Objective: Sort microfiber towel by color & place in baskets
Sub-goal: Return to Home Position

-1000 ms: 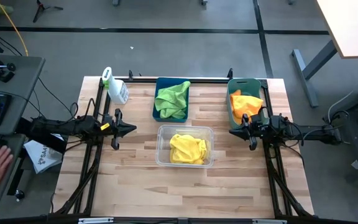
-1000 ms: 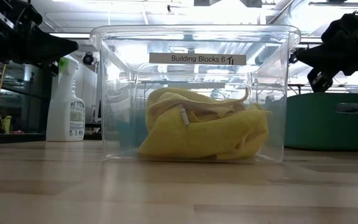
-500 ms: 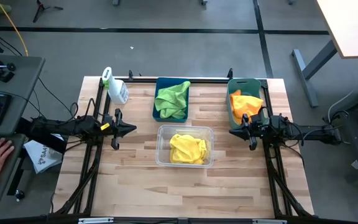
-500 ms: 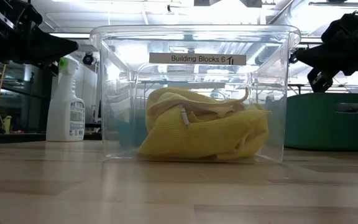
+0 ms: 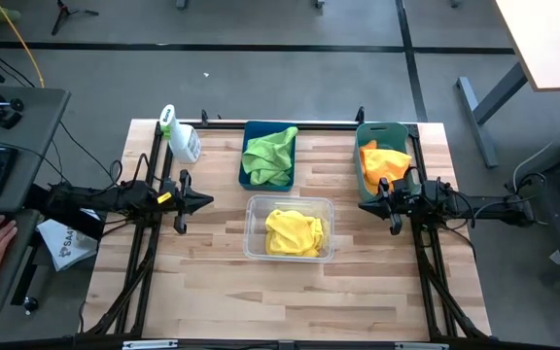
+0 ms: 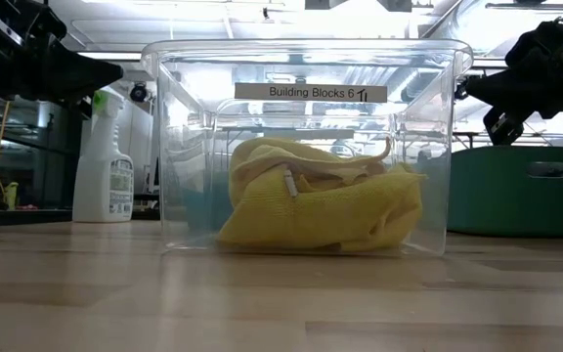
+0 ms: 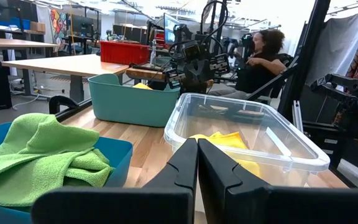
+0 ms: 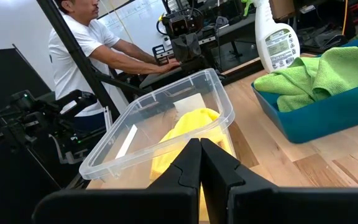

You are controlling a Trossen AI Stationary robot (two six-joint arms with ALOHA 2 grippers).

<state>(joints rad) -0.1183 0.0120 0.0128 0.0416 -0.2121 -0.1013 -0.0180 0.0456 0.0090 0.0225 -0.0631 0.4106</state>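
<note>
High view taken as reference. Found left gripper held level at the left side of the table, fingers pressed together on nothing. Found right gripper mirrored at the right side, likewise closed and empty, tips facing each other. Judged as the rest pose, sensible with no loose cloth on the boards to fetch. Located clear bin between the two grippers, near the tips of both, holding the yellow towels in a crumpled heap. Located dark blue bin beyond the clear one, ahead of the left gripper and off toward the far edge, holding green towels. Located teal bin just beside the right gripper on its far side, holding orange towels. Judged sorting complete, with one colour per bin. Noted white spray bottle near the left gripper, toward the far edge, outside the job. Confirmed closed fingers in both wrist views.
</note>
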